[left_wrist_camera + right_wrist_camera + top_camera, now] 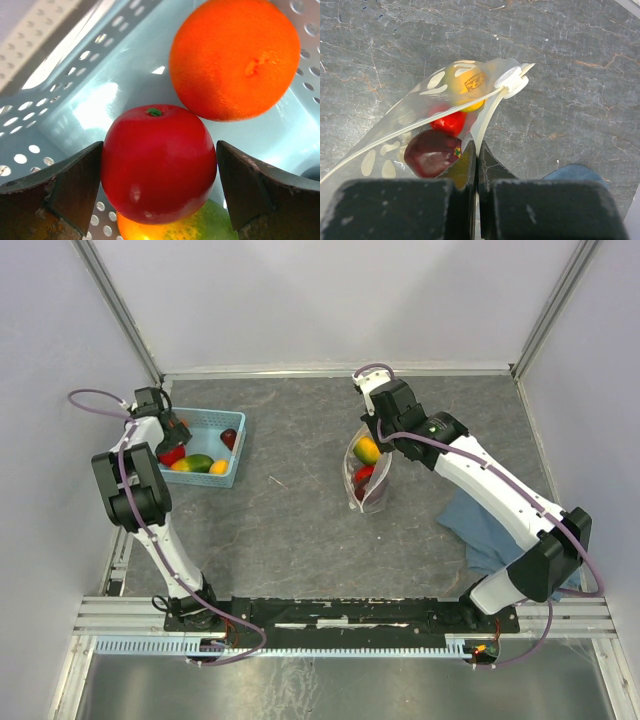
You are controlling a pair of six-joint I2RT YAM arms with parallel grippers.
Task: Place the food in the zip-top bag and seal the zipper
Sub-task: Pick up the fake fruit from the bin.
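My left gripper [172, 445] is down in the light-blue basket [215, 481]. In the left wrist view its two fingers [159, 146] are open on either side of a red toy fruit [159, 162], which rests on a green-yellow mango [175, 232], with an orange [235, 57] behind. My right gripper [385, 452] is shut on the pale zipper strip [487, 112] of the clear spotted bag [365, 485], holding its mouth up. In the bag are a yellow-orange fruit [465, 82], a red one [449, 122] and a dark purple one [430, 152].
The basket also holds a dark red fruit [229, 438] and a small orange piece [219, 467]. A blue cloth [490, 530] lies under the right arm. The zipper's white slider [512, 80] sits at the far end of the strip.
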